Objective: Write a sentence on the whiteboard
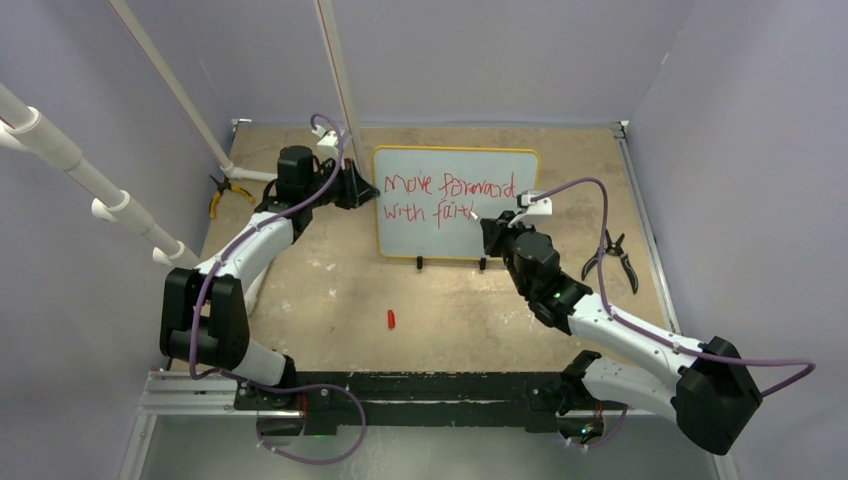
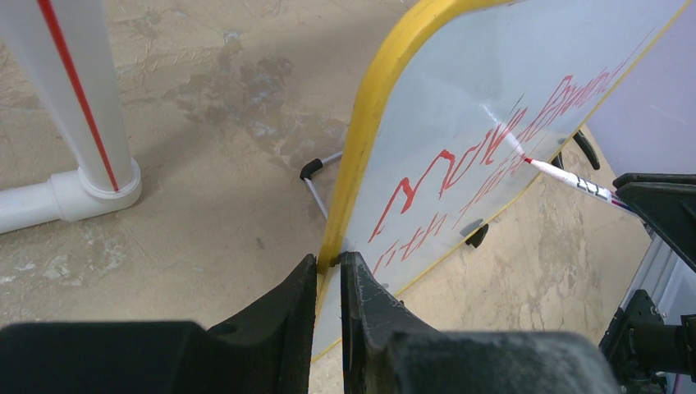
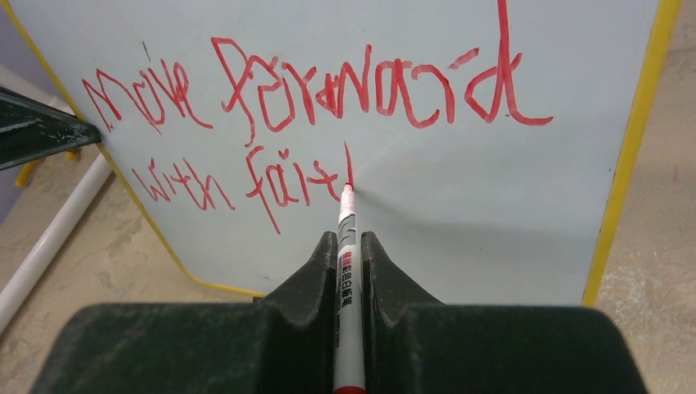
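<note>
A: Where's the whiteboard [image 3: 492, 189]?
B: Just ahead of the right gripper [image 3: 350, 242], which clamps a marker [image 3: 345, 217], tip on the sentence [image 3: 328, 90].
A: Sturdy?
B: Likely light and tippy; the left gripper [image 2: 328, 263] pinches its side frame, a good hold.

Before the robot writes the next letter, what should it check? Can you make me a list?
1. The right gripper holds the marker tight: ok.
2. The marker tip touches the whiteboard: ok, it sits at the end of a red stroke.
3. The left gripper pinches the whiteboard's yellow edge to steady it: ok.
4. The sentence is finished: not ok, the last word reads "fait" plus one stroke.
5. There is bare space to the right of that stroke: ok.
6. Both black feet sit flat on the table: cannot tell.
</note>
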You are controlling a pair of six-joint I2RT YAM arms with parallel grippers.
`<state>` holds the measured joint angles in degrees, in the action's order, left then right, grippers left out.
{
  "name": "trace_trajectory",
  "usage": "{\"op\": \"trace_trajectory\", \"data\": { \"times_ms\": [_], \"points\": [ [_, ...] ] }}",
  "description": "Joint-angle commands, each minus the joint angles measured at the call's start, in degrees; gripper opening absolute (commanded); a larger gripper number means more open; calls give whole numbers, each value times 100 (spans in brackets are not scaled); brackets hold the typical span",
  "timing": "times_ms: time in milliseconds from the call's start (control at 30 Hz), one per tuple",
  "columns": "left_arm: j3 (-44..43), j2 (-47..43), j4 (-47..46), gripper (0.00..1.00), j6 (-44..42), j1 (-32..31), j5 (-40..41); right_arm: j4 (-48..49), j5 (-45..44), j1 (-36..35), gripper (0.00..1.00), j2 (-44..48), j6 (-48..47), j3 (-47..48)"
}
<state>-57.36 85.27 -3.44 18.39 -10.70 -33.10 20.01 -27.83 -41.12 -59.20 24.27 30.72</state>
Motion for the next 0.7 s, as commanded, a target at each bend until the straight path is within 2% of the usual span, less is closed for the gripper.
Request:
{"op": "trace_trajectory", "data": {
  "times_ms": [0,667],
  "points": [
    [-3,-168,-45,14,-11,-99,-114,330,-248,26,0,4,-183,113],
    [-3,-178,-42,14,-11,-99,-113,-211,-635,25,0,251,-11,43]
  ]
}}
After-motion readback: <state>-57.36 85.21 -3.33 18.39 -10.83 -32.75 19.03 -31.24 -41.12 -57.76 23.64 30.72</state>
